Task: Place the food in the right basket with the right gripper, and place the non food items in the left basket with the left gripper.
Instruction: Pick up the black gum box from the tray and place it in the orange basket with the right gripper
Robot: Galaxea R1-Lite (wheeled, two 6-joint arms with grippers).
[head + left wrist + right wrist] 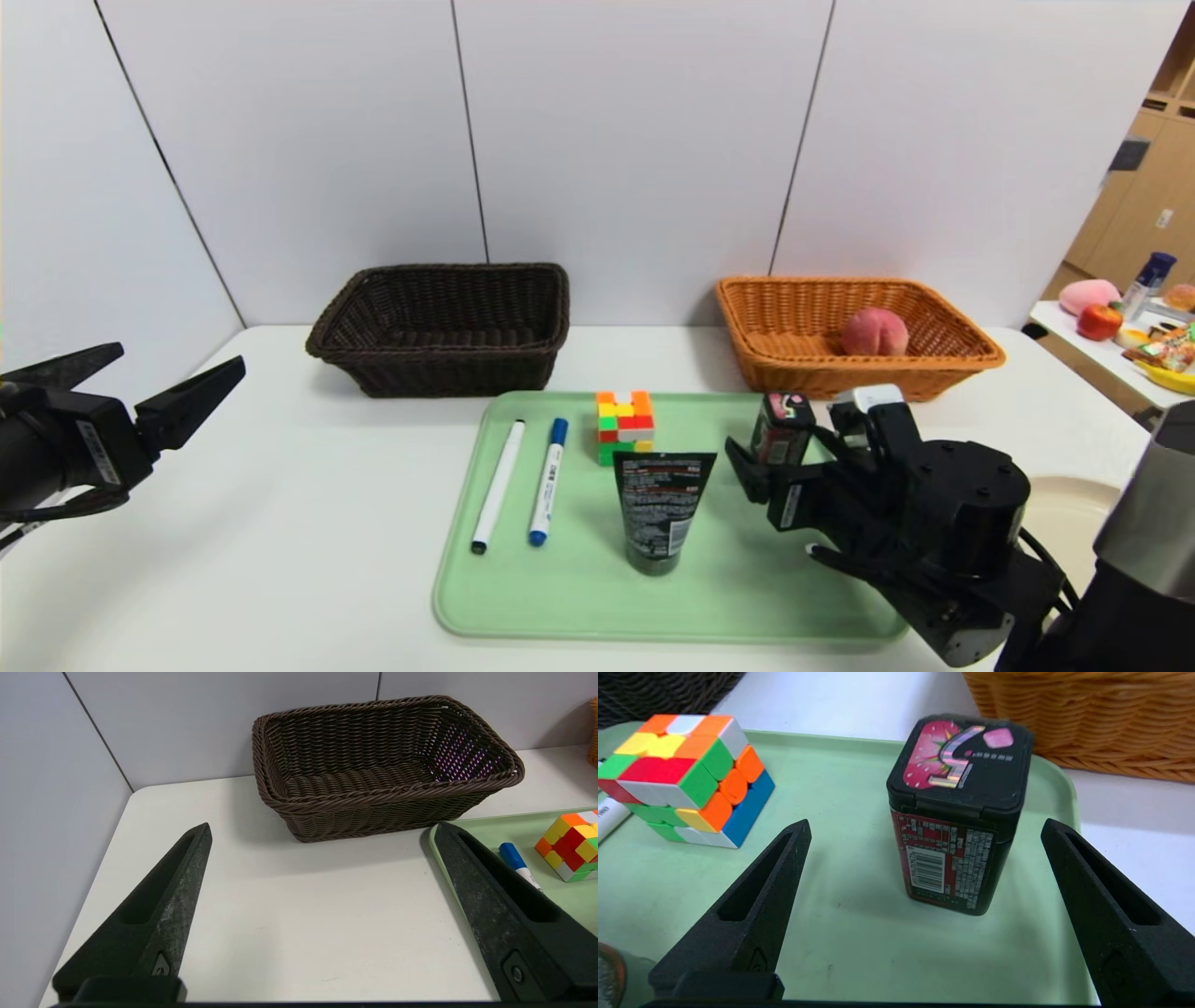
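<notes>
Your right hand (924,830) hangs spread wide on either side of the dark container (959,812), not touching it, on the green tray (840,933). Your left hand (322,835) is spread too, parked over the table (303,933).

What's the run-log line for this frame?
right gripper: open, at container on tray | left gripper: open, parked | peach: in orange basket
</notes>
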